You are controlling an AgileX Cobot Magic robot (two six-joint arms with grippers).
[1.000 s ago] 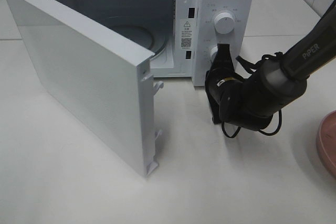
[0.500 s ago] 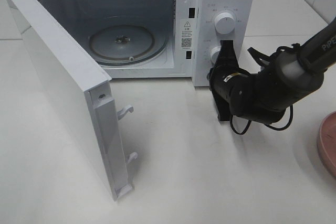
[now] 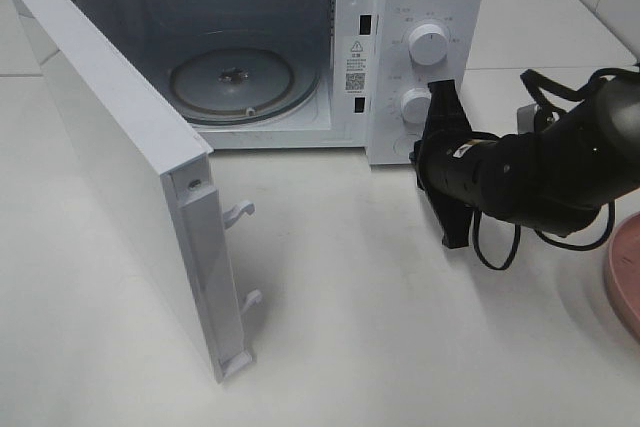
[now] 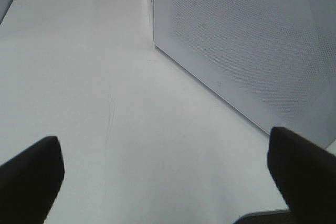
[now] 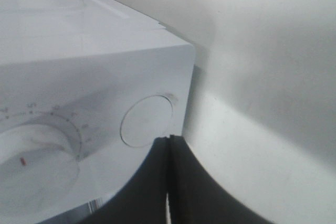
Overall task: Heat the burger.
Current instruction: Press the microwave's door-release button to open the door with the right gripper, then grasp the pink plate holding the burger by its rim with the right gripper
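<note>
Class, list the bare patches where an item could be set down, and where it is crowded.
Free: tabletop between the open door and pink plate; the turntable inside. Crowded: by the control panel, where the right arm sits.

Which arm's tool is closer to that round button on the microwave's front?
Right. The right tool, shut, has its tips right by the round button; the left tool, open, is over by the open door.
</note>
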